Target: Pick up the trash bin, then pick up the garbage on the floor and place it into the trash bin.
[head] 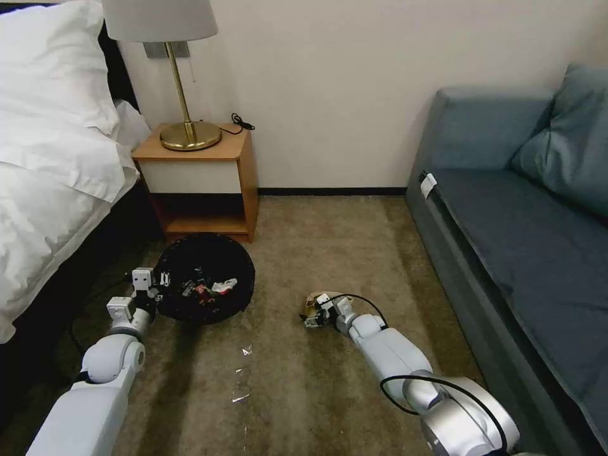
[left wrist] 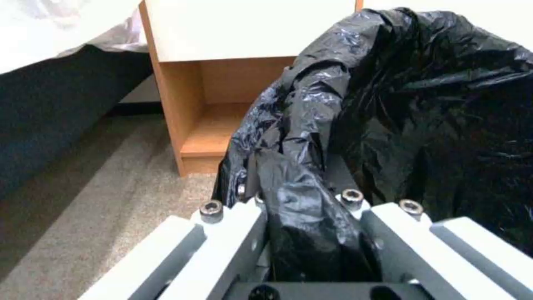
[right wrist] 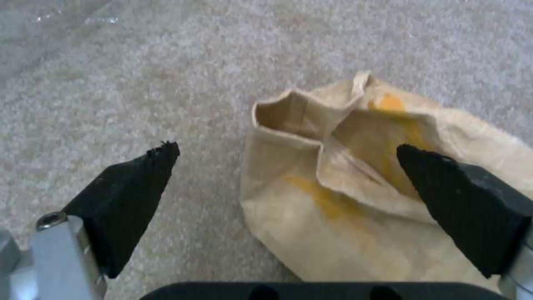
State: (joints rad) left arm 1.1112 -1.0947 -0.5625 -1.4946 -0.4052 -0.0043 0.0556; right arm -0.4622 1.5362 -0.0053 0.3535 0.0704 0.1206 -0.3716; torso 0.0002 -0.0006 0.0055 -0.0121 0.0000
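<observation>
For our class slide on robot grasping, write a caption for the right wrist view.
Open right gripper poised over the crumpled tan paper bag on the carpet floor.

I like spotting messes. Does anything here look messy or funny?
Yes. A crumpled tan paper bag lies on the carpet between the right gripper's open fingers. Small shiny scraps litter the carpet nearer the robot. The left gripper pinches the trash bin's black liner.
</observation>
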